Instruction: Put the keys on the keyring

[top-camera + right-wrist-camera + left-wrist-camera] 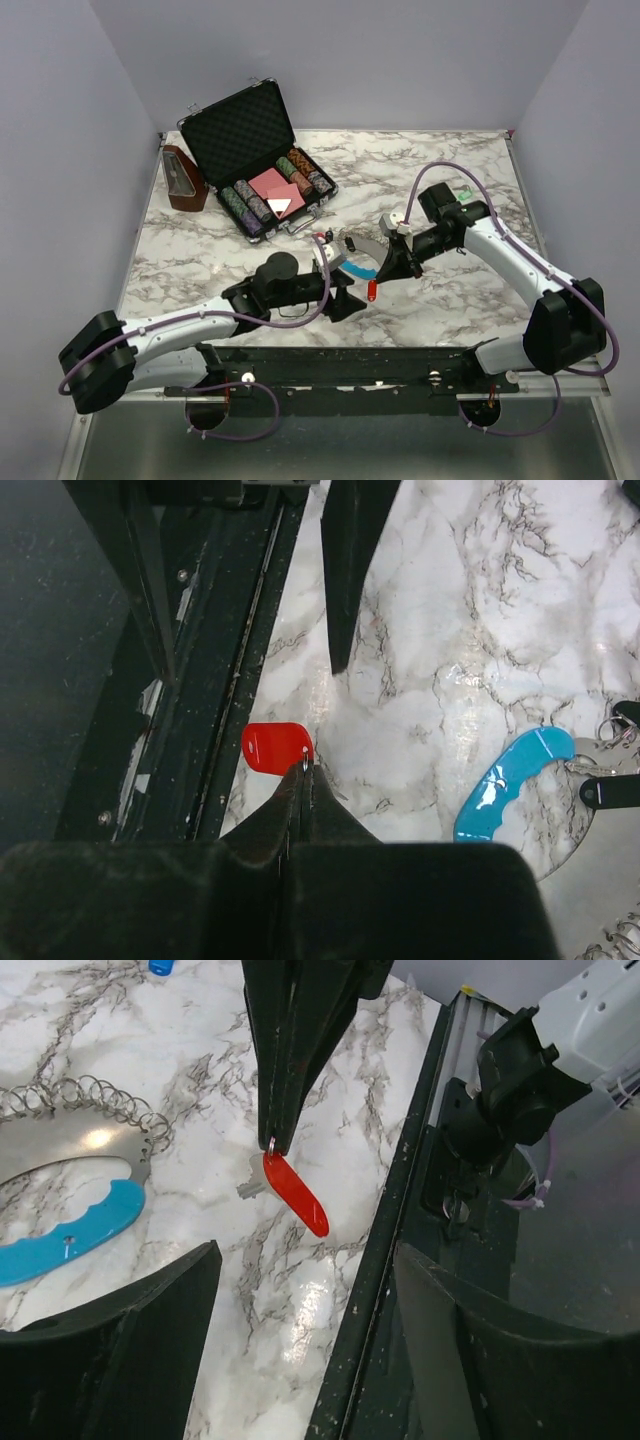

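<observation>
My right gripper [305,770] is shut on the metal end of the red key [276,748], which hangs tilted well above the marble near the front rail. From above, that gripper [378,278] and the red key [371,291] sit right of my left gripper [345,295]. In the left wrist view the left gripper [310,1360] stands open and empty, with the red key [296,1194] a little beyond it. The keyring lies flat on the table: silver coil [90,1100], blue curved section [70,1235] [515,785], black clip [610,792]. A small blue piece [160,966], cut off by the top edge, may be the blue key.
An open black case [262,160] of poker chips stands at the back left, a brown wedge-shaped object [183,180] beside it. The black front rail [380,360] runs along the table's near edge, close under both grippers. Purple cables loop off both arms.
</observation>
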Robot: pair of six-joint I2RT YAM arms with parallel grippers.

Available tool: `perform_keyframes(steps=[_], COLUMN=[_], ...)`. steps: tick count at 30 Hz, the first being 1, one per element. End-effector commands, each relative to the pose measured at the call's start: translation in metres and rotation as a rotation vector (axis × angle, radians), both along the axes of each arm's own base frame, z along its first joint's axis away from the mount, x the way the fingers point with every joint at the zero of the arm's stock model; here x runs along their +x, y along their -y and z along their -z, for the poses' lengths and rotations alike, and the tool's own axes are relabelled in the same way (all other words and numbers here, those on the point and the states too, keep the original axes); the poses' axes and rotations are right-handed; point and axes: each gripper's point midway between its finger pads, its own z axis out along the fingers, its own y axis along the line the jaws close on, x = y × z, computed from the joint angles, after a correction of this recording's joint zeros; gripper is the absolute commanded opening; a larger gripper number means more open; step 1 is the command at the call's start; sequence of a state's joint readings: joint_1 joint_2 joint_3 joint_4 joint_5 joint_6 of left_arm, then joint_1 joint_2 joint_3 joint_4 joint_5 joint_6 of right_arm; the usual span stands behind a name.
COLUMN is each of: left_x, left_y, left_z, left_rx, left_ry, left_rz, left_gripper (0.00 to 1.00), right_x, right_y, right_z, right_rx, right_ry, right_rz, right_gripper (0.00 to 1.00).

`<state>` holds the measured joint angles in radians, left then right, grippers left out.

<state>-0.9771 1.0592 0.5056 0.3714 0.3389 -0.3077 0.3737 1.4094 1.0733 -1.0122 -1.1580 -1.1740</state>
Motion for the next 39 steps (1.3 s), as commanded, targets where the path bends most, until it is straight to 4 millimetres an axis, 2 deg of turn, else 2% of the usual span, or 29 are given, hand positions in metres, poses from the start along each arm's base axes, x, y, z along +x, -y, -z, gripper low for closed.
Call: perform_keyframes(steps=[1, 5, 16, 17, 19, 21, 30, 34, 39], left_x=[0.009, 0.007, 0.003, 0.003, 0.003, 0.005, 0.011, 0.008, -0.016], left_y=[0.022, 0.029, 0.042, 0.043, 0.043, 0.042, 0.021, 0.017, 0.02], left_z=[-0.013, -0.011, 0.008, 0.01, 0.013, 0.018, 0.05, 0.055, 0.03], left_rx=[-0.063, -0.093, -0.038, -0.035, -0.026, -0.009, 0.144, 0.204, 0.149], left_ry=[-0.071, -0.104, -0.17, -0.173, -0.18, -0.183, -0.152, -0.135, -0.218], left_rz=[-0.037, -0.029, 0.019, 0.023, 0.021, 0.011, -0.048, -0.025, 0.137], left_gripper=[0.8, 0.79, 0.45, 0.38, 0.14, 0.0, 0.0, 0.0, 0.0], right_x=[-0.005, -0.005, -0.008, -0.008, -0.008, -0.009, -0.013, -0.014, -0.005], right_y=[-0.005, -0.005, -0.006, -0.005, -0.006, -0.006, -0.007, -0.009, -0.007], right_z=[-0.008, -0.009, -0.01, -0.01, -0.01, -0.011, -0.012, -0.011, -0.001], right_rx=[0.05, 0.05, 0.063, 0.064, 0.067, 0.07, 0.089, 0.101, 0.045], right_ry=[-0.003, 0.0, -0.01, -0.012, -0.013, -0.016, -0.046, -0.065, -0.06], right_rz=[-0.007, -0.004, -0.01, -0.009, -0.011, -0.013, -0.021, -0.022, 0.021], right_gripper=[0.01, 0.01, 0.01, 0.01, 0.01, 0.01, 0.01, 0.01, 0.01])
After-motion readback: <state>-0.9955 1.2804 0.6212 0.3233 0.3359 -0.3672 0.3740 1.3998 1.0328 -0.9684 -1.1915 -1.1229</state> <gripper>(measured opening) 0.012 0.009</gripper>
